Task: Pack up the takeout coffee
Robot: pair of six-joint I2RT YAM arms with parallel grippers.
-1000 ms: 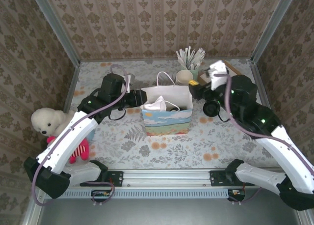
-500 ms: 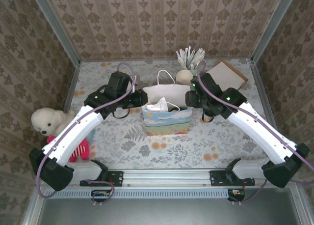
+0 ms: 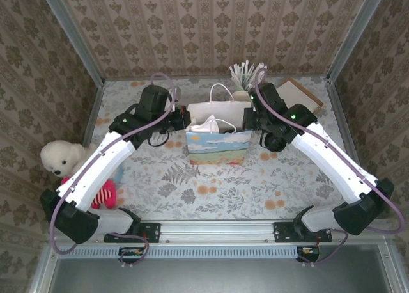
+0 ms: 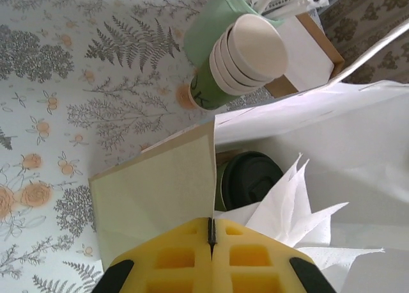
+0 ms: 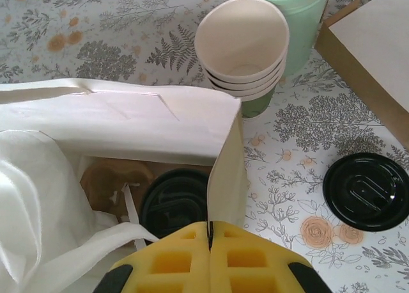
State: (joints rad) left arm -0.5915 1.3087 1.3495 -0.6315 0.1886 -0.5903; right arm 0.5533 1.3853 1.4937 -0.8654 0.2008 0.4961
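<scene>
The takeout coffee sits inside the paper bag, beside white tissue paper (mostly its black lid is visible). The left gripper is clamped tight on the bag's left wall, and the right gripper pinches the right wall. A spare lid lies outside, near the stack of cups.

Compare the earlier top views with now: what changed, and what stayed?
The right gripper swung in from beside the cup stack and shut on the right edge of the paper bag. The left gripper shut on its left edge. The bag sits slightly farther back. The plush dog and cup stack stayed put.
</scene>
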